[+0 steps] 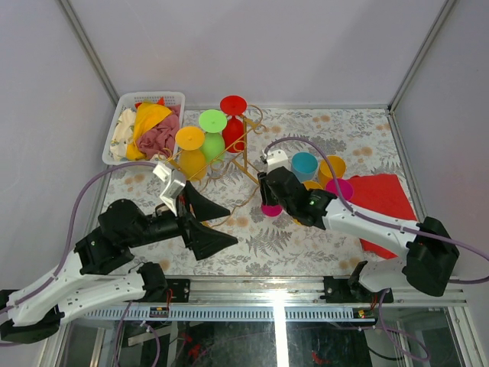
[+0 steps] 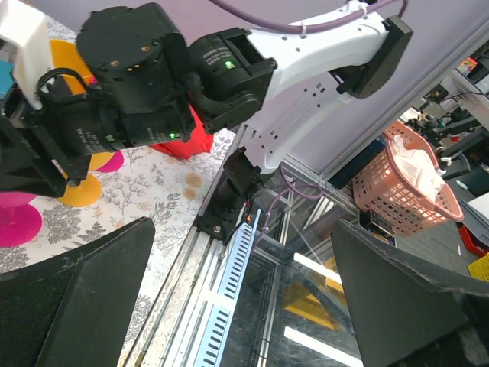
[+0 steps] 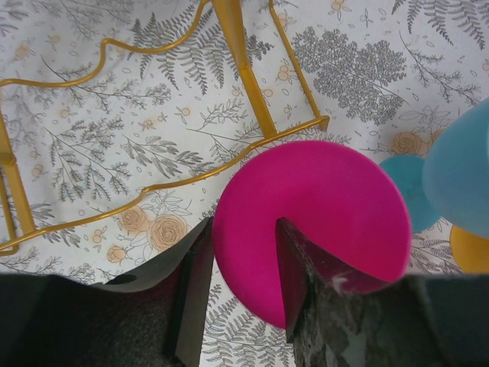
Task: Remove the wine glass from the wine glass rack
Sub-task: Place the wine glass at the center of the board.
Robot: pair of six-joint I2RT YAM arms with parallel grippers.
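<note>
Right gripper (image 3: 243, 229) over pink wine glass (image 3: 328, 199); stem hidden.

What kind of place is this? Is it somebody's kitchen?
Probably a robot test lab, not a kitchen. The left arm and right arm are bolted to a metal rail, plain walls box in the table, and bright glasses sit on a gold wine glass rack.

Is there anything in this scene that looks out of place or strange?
Only the red cloth: it lies crumpled at the right side of the table, beside the loose glasses, while the other cloths are in the white basket. Nothing looks spilled or broken.
</note>
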